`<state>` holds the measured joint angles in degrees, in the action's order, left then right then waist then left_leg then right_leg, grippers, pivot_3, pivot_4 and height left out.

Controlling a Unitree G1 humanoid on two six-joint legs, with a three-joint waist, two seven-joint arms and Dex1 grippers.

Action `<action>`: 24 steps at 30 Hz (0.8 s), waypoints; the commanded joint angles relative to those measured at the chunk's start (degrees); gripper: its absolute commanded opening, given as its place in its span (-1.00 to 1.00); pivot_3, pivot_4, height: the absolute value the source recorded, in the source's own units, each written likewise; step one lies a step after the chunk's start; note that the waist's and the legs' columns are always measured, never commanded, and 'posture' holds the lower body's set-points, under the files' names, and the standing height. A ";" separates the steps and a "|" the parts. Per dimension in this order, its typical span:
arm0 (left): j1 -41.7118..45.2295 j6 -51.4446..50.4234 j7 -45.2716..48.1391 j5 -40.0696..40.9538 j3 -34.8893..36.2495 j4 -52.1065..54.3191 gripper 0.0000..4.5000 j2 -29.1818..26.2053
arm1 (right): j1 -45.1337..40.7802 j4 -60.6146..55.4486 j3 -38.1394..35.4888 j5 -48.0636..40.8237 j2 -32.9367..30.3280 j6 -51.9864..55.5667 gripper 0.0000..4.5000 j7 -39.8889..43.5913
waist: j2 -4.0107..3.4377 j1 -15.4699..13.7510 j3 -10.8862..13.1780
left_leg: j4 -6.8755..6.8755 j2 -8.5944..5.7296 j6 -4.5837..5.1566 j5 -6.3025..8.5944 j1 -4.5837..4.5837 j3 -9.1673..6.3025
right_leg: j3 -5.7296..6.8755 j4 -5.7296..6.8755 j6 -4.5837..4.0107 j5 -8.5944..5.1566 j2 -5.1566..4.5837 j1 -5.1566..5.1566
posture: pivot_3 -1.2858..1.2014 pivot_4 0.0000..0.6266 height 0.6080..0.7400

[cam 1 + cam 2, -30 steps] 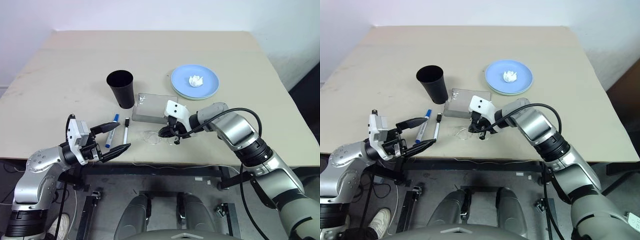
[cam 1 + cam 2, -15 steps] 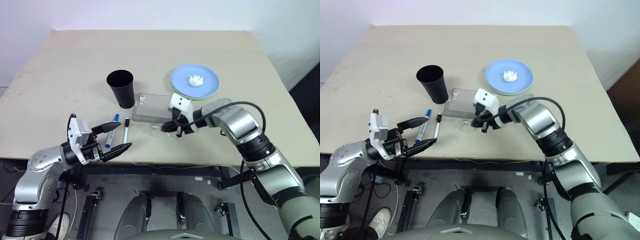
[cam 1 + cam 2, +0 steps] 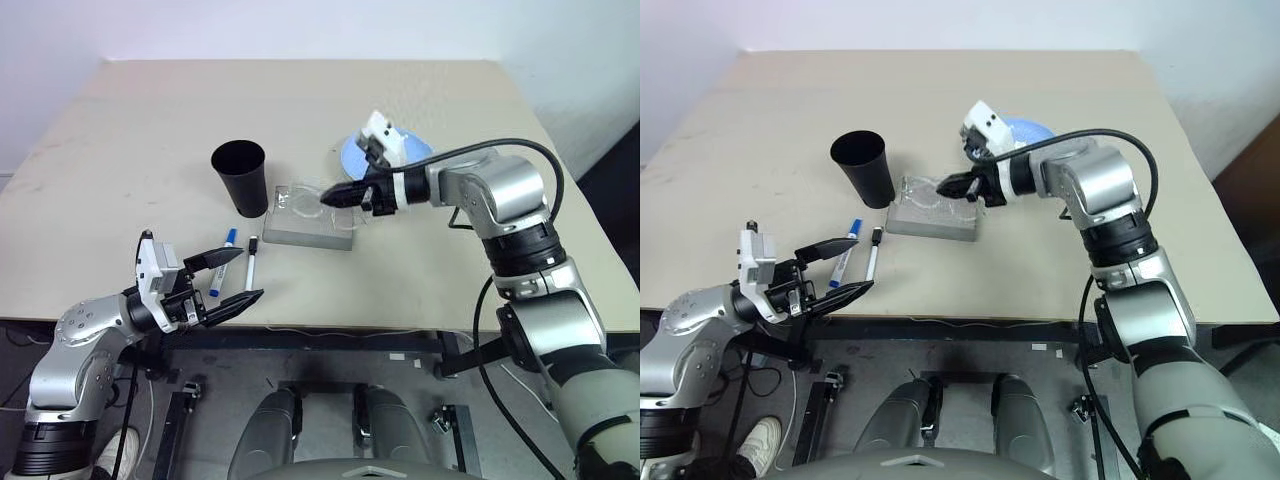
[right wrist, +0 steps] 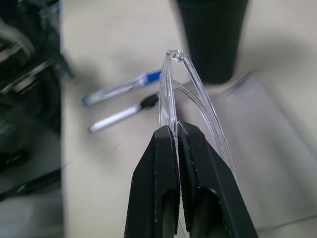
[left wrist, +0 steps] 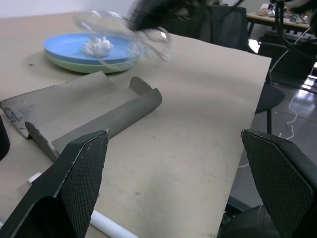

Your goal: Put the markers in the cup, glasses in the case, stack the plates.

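While the right gripper (image 3: 340,193) is pinched shut on the frame of the glasses (image 3: 305,196), holding them in the air just over the open case (image 3: 305,217), the step in hand is, by my reading, to set them down inside it. The case lies near the middle of the table (image 3: 120,130), nearer its front edge, with its lid folded back flat toward the cup (image 3: 241,177). To do this well the glasses should come down level and in line with the long side of the case, so that no temple hangs over the wall; only then should the fingers part, and the arm should leave upward, not sideways, lest it drag the light frame out again. The frame is nearly see-through, so its exact lie over the case is hard to judge. The left gripper (image 3: 230,276) hangs at the front edge toward the left corner, its fingers spread wide and empty, well apart from the case. Just beyond it lie the two markers (image 3: 225,264), side by side between that gripper and the cup. The plates (image 5: 84,50) sit already stacked behind the right arm, blue on green, with crumpled paper (image 5: 97,45) on top. Nothing blocks the way down; the cup stands close beside the lid and could be knocked.
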<state>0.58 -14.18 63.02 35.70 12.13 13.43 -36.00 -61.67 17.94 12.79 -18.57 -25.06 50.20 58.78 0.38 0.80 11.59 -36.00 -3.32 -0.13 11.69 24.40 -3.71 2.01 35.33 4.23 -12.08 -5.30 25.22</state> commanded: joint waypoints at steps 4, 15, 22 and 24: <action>-0.22 1.62 0.45 0.37 1.20 0.15 1.00 -0.03 | -4.53 12.46 1.71 5.13 3.30 -11.94 -0.99 1.43 | 0.00 0.01 0.00 | 0.02 0.00 0.00 0.00 0.01 0.15 | -0.14 -0.01 0.02 0.02 0.09 0.05 | 0.03 -0.52 0.93; -1.88 1.95 -0.66 0.55 1.54 1.90 1.00 0.09 | -8.46 30.38 5.86 13.94 9.74 -24.44 -0.99 6.72 | -0.01 0.22 0.01 | 0.00 0.10 0.00 -0.01 -0.03 0.22 | -0.25 0.09 0.02 0.09 0.30 0.10 | 0.03 -0.52 0.93; -2.56 1.40 -2.28 0.75 1.38 3.81 1.00 0.02 | -10.25 37.32 6.44 17.16 12.98 -24.90 -0.99 9.68 | -0.01 0.25 0.01 | -0.02 0.10 -0.01 -0.01 -0.05 0.23 | -0.28 0.15 0.00 0.10 0.30 0.12 | 0.03 -0.52 0.93; -2.51 1.28 -2.69 0.83 1.37 4.06 1.00 0.00 | -10.54 39.48 6.07 17.68 14.00 -24.91 -0.99 9.92 | -0.01 0.28 0.01 | -0.01 0.10 -0.01 0.00 -0.08 0.23 | -0.29 0.17 -0.01 0.10 0.31 0.12 | 0.03 -0.52 0.93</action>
<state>-1.98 -13.19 60.71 35.66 12.41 15.17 -35.81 -71.17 55.86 19.14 -1.28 -11.96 25.63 68.13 0.37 1.09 11.60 -36.00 -3.21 -0.14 11.69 24.31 -3.48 1.72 35.50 4.21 -11.98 -4.98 25.33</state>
